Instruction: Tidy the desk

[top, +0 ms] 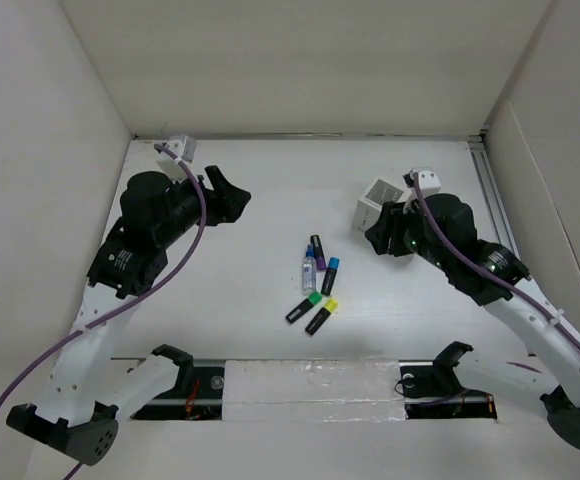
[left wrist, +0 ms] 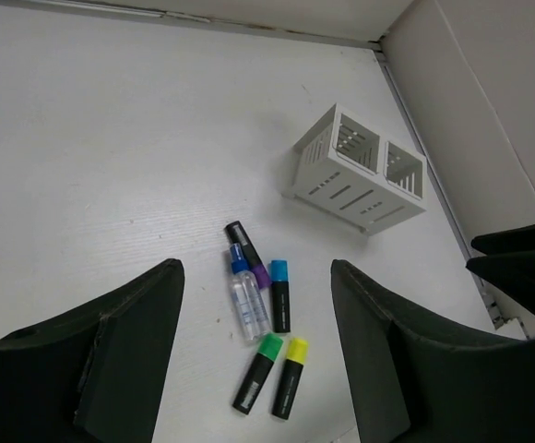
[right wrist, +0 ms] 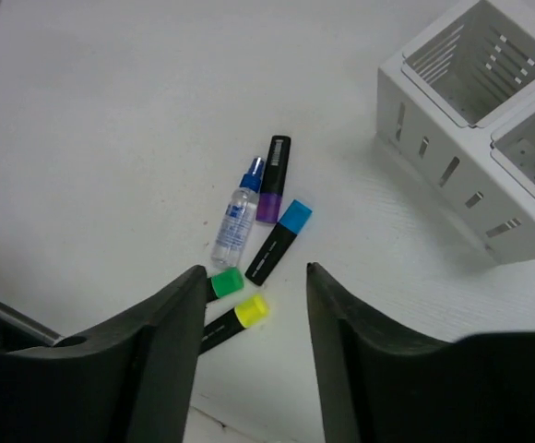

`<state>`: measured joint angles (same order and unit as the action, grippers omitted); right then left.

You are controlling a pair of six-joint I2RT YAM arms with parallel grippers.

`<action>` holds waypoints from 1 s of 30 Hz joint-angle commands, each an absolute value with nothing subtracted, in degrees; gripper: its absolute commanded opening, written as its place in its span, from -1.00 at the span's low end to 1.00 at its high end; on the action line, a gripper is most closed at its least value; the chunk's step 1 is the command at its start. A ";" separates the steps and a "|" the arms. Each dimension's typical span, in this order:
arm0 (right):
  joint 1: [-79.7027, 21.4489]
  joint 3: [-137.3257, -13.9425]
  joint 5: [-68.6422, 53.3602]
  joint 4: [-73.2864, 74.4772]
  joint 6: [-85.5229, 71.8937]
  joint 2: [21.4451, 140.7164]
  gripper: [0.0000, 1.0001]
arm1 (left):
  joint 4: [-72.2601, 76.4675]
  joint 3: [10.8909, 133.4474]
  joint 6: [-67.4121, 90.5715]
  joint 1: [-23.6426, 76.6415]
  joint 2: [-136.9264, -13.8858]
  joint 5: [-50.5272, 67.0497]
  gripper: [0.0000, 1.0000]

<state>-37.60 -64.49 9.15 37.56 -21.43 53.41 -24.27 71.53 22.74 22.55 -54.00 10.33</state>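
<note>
The desk (left wrist: 111, 138) holds four highlighters (left wrist: 279, 300), one spray bottle (left wrist: 247, 303), one box (left wrist: 341, 189); left claw (left wrist: 255, 277), right claw (right wrist: 255, 272) both open.

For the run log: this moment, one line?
left gripper open, empty | right gripper open, empty | highlighters, spray bottle loose on desk | slotted box upright

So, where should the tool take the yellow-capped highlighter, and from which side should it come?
Probably the middle of the black barrel of the yellow-capped highlighter, from straight above, jaws across its width: it lies flat on the desk. The green-capped highlighter lies close alongside, so one finger must enter that narrow gap; the other side is free.
</note>
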 commanded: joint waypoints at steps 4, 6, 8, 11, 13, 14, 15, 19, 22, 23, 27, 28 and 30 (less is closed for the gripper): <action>-38.76 -65.66 8.09 35.34 -18.90 57.30 0.05 | -20.65 68.55 24.96 22.85 -52.47 12.31 0.21; -38.76 -64.69 7.74 34.28 -19.07 57.57 -0.30 | -21.09 68.64 24.78 22.85 -52.30 11.69 0.18; -38.76 -64.60 8.08 33.75 -19.25 58.62 -0.96 | -20.40 67.77 24.70 22.85 -51.33 11.16 0.14; -38.76 -64.86 8.70 34.10 -18.55 61.16 -1.00 | -19.86 66.02 24.87 22.85 -50.10 10.81 0.02; -38.76 -65.04 9.57 34.54 -17.85 65.18 -1.00 | -19.43 64.26 25.31 22.85 -49.83 12.38 -0.18; -38.76 -65.04 9.58 34.54 -17.84 65.21 -1.00 | -19.42 64.25 25.31 22.85 -49.83 12.39 -0.18; -38.76 -64.87 9.93 34.37 -17.84 66.35 -1.00 | -19.68 64.25 24.96 22.85 -49.92 12.57 -0.39; -39.28 -64.34 11.16 30.16 -17.84 71.97 -0.60 | -21.35 64.34 23.91 22.85 -48.61 11.34 -0.76; -39.29 -65.56 10.64 28.13 -17.05 77.77 -0.31 | -21.97 63.20 23.82 22.85 -47.29 10.02 -0.96; -39.29 -67.74 10.29 28.56 -17.14 79.44 -0.26 | -22.32 62.76 23.64 22.85 -47.20 10.11 -1.00; -40.69 -69.96 11.69 26.72 -17.40 88.56 -0.17 | -23.82 62.14 23.03 22.85 -46.85 10.81 -1.00; -40.69 -70.40 11.69 25.85 -17.75 90.07 -0.17 | -23.91 61.88 23.11 22.85 -45.98 10.72 -1.00; -41.22 -72.23 10.99 25.49 -18.19 93.24 -0.16 | -23.73 60.74 23.03 22.85 -44.83 10.29 -0.92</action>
